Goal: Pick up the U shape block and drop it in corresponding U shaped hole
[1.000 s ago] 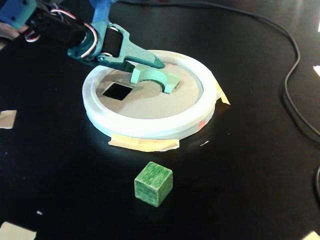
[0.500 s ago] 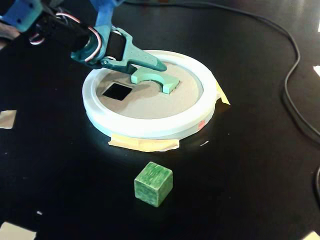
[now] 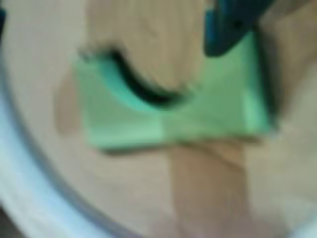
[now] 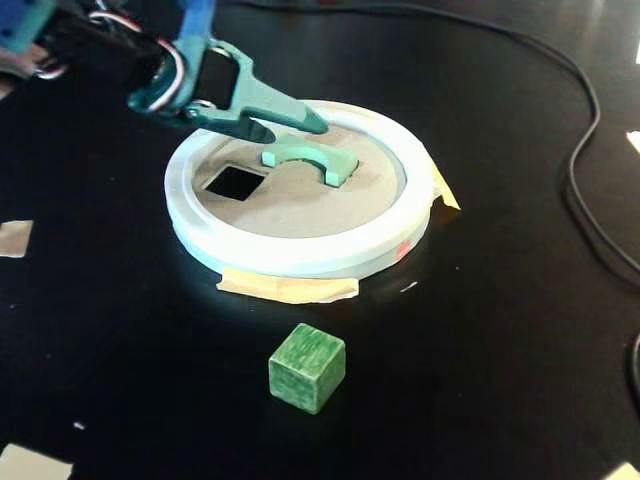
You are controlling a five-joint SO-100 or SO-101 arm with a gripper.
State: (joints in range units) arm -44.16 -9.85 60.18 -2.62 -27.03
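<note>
The black worktop [image 4: 480, 330] fills the fixed view, with a dark cable [image 4: 585, 150] curving along its right side and scraps of tan tape at the left edge and bottom corners. On it sits a white ring [image 4: 300, 262] around a tan disc [image 4: 300, 205], held down by strips of masking tape [image 4: 288, 289] at the near edge and at the right. A dark square cutout [image 4: 234, 181] shows in the left part of the disc.

The arm enters from the upper left of the fixed view, blue and black with looped wires, and ends in a teal claw [image 4: 296, 128] reaching over the far side of the ring. Its fingers stand apart, one long finger running above the other; they grip nothing, and the tips hang just above the far end of the U shape block [image 4: 310, 157].

That pale mint block lies on the disc, right of the square cutout, its arch notch facing the near side, slightly left. In the blurred wrist view the block [image 3: 148, 114] appears partly sunk, with a dark crescent along its notch; the U shaped hole is otherwise covered by the block, so how deep the block sits cannot be told. A dark finger tip [image 3: 233, 25] sits over its upper right corner there.

A darker green cube [image 4: 307, 367] stands on the worktop in front of the ring, well apart from it.
</note>
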